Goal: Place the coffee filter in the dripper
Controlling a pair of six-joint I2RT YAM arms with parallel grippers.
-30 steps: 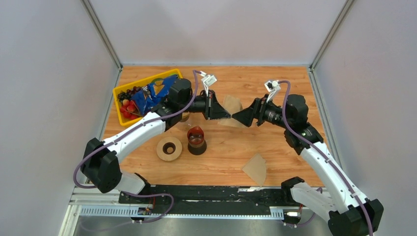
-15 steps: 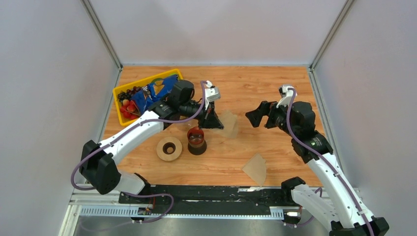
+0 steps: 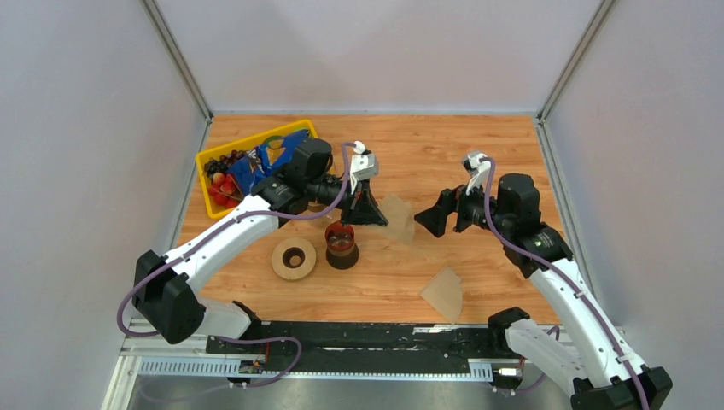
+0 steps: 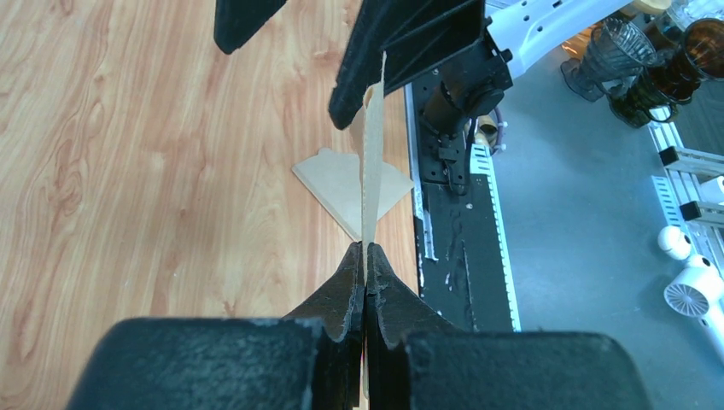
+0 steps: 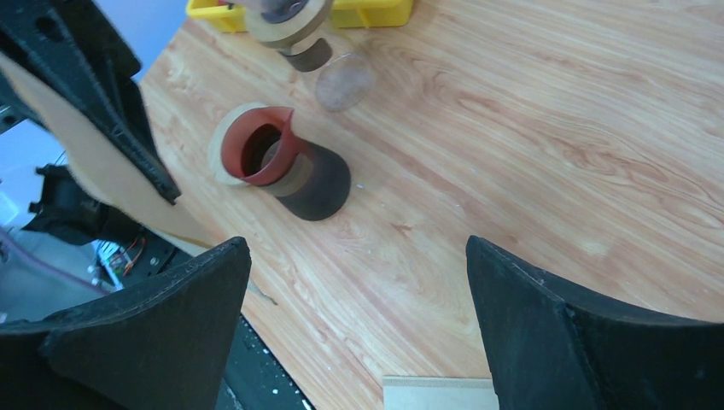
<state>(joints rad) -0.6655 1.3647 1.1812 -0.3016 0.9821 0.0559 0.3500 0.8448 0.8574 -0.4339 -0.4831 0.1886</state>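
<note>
Left gripper (image 4: 365, 252) pinches the coffee filter (image 4: 372, 154) edge-on above bare table (image 3: 478, 145), right of the dark red-brown piece (image 3: 341, 242). Right gripper (image 3: 434, 213), jaws spread wide, stands just beside the filter's free edge.

Light wooden tabletop (image 3: 478, 145), grey walls on three sides. Yellow plastic tray (image 3: 224, 149) in the far-left corner, holding red fruit (image 3: 224, 185), dark grapes (image 3: 224, 161) and a crumpled blue bag (image 3: 256, 171). Flat tan ring disc with a dark hole (image 3: 282, 265) lies mid-left. Dark red-brown cone piece on a black base (image 3: 341, 243) stands upright just beside it on the right. Spare flat tan paper fan (image 3: 444, 293) lies near the front edge, well apart from both. Black rail (image 3: 359, 342) runs along the near edge.
</note>
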